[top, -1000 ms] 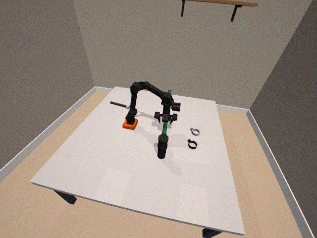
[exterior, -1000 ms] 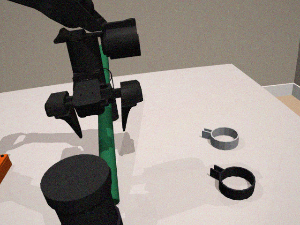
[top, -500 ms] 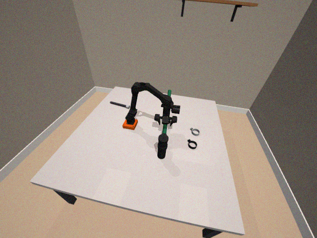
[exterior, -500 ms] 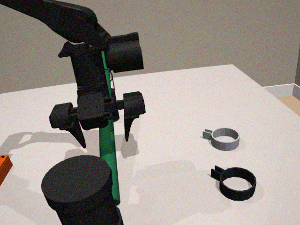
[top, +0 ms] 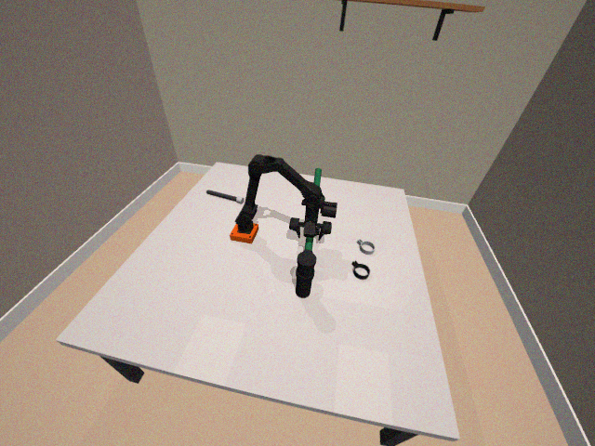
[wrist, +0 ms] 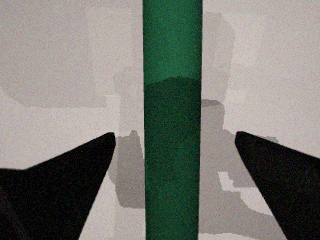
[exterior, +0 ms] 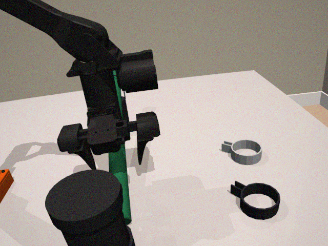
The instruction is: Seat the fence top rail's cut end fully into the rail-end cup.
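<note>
The green rail (top: 317, 177) (exterior: 126, 197) (wrist: 172, 45) runs from the back toward the big black post (top: 303, 283). Its near end shows beside the post cap (exterior: 84, 198) on the right in the exterior view, with no cup visible around it. The brace band and rail-end cup cannot be made out; the post hides that area. The loop cap is hidden behind my gripper and arm. My gripper (top: 309, 237) (exterior: 117, 166) (wrist: 174, 137) is open and empty, above the rail, its fingers on either side. In the wrist view gaps show between the rail and both fingertips.
A grey ring clamp (top: 367, 253) (exterior: 246, 160) and a black ring clamp (top: 362, 277) (exterior: 261, 213) lie right of the post. The orange arm base (top: 244, 234) (exterior: 4, 182) is on the left, and a dark rod (top: 223, 195) lies behind it. A shelf hangs on the back wall.
</note>
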Controlling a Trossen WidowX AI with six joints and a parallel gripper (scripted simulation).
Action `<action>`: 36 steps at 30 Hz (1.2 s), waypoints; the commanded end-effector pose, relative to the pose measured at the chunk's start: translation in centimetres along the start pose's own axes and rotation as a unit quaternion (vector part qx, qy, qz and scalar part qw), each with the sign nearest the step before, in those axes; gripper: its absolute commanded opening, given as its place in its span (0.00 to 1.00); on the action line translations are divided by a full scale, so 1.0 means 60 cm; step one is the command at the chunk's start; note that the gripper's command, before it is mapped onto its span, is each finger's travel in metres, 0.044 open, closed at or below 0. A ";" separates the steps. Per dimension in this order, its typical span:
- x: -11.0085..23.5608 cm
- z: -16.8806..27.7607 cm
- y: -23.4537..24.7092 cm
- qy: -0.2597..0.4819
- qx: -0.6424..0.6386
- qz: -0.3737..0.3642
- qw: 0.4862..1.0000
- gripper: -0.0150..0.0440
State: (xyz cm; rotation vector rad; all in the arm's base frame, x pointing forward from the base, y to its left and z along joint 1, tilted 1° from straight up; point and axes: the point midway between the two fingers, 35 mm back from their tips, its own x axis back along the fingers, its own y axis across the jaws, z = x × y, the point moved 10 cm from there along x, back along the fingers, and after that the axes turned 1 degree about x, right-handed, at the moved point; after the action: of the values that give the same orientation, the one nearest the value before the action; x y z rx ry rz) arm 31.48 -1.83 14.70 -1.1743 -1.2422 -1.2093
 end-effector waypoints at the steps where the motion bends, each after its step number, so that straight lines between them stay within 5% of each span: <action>1: -0.014 0.000 -0.003 0.000 -0.003 0.004 1.000 1.00; 4: -0.016 0.000 -0.003 0.000 -0.003 0.004 1.000 1.00; 14: -0.016 0.000 -0.003 0.000 -0.003 0.004 1.000 0.56; 23: -0.016 0.000 -0.003 0.000 -0.003 0.004 1.000 0.45; 27: -0.009 0.000 -0.001 0.000 -0.003 0.004 1.000 0.28; 36: 0.027 0.005 0.005 -0.045 0.000 0.007 0.999 0.25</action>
State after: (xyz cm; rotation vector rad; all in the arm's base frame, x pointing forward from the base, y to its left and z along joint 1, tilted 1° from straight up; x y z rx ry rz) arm 31.42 -1.80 14.83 -1.2204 -1.2466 -1.1762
